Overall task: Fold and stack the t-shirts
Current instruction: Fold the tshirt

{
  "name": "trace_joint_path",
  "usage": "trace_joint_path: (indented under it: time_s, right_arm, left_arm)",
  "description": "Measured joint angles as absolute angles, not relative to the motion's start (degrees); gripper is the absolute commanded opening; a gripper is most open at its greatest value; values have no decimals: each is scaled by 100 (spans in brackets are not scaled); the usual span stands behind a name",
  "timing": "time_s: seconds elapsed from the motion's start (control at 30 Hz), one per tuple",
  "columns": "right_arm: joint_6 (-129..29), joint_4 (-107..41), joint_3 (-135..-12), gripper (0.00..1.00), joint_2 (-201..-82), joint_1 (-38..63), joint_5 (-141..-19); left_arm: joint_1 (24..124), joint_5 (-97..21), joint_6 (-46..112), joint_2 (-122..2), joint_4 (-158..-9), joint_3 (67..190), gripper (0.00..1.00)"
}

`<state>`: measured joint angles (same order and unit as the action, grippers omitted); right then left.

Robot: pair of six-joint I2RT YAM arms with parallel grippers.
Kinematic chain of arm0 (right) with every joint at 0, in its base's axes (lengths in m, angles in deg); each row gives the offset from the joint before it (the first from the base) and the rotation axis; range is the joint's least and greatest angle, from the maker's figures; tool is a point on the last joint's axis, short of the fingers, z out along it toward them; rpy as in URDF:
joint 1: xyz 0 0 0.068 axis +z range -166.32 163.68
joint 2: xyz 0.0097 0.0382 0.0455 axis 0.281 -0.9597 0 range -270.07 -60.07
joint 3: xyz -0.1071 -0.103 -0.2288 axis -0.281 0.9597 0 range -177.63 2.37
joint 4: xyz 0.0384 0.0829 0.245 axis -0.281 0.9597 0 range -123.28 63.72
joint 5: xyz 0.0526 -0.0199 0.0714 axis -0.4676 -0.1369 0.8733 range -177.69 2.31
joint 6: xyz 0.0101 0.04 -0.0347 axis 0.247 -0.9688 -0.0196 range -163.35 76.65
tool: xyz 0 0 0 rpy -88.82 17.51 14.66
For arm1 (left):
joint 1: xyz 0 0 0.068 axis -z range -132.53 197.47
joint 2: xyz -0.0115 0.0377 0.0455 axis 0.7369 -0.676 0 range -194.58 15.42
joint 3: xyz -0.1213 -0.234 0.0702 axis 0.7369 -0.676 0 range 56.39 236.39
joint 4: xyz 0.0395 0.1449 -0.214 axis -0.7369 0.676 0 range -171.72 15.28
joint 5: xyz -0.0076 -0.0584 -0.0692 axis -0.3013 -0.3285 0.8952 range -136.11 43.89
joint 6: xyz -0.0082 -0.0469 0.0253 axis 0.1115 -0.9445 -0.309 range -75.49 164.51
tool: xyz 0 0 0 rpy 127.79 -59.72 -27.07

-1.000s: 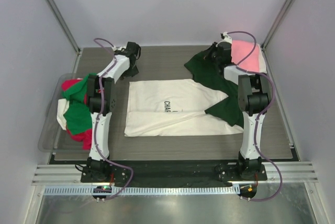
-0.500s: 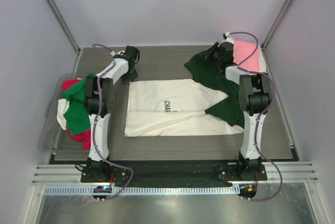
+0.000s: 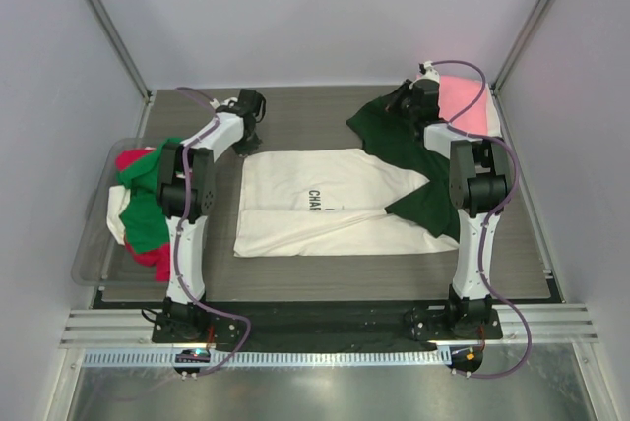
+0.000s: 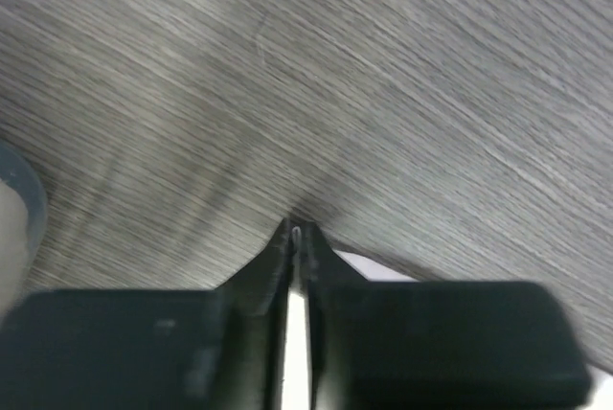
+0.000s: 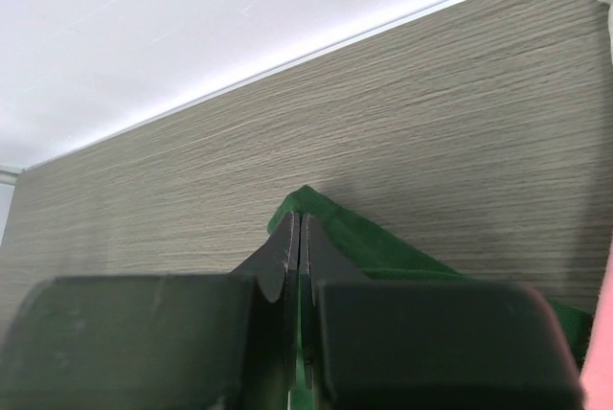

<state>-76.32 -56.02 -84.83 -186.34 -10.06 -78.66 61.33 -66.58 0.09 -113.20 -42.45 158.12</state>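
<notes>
Now the left gripper [image 4: 297,230] pinches a far corner of the white t-shirt [image 3: 325,200], lying flat on the tabletop [image 3: 305,116]. The right gripper [image 5: 300,216] is clenched on green cloth [image 5: 374,242], probably for folding.

Shows a clear plastic tub [image 3: 87,262] overhanging the left edge of the grey wood-grain table [image 3: 305,116]. Has white walls [image 3: 325,18] behind and beside that table, metal rails [image 3: 325,325] along its near edge.
</notes>
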Motion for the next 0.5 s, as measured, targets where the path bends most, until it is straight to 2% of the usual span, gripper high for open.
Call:
trace_joint_path:
  time_s: [0.03,0.3,0.5]
  right_arm:
    - [-7632,-5602,-8483,1,-18634,-1006,-7848]
    - [-7564,-5452,-8236,1,-18405,-1008,-7525]
    - [-7295,-5109,-7270,1,-17170,-1016,-7225]
  left_arm:
    - [6138,-6651,7,-11320,-4243,15815,0]
    - [6147,-6625,-2,-11296,-4184,15825,0]
    - [6179,-6555,-4,-11014,-4066,15450,0]
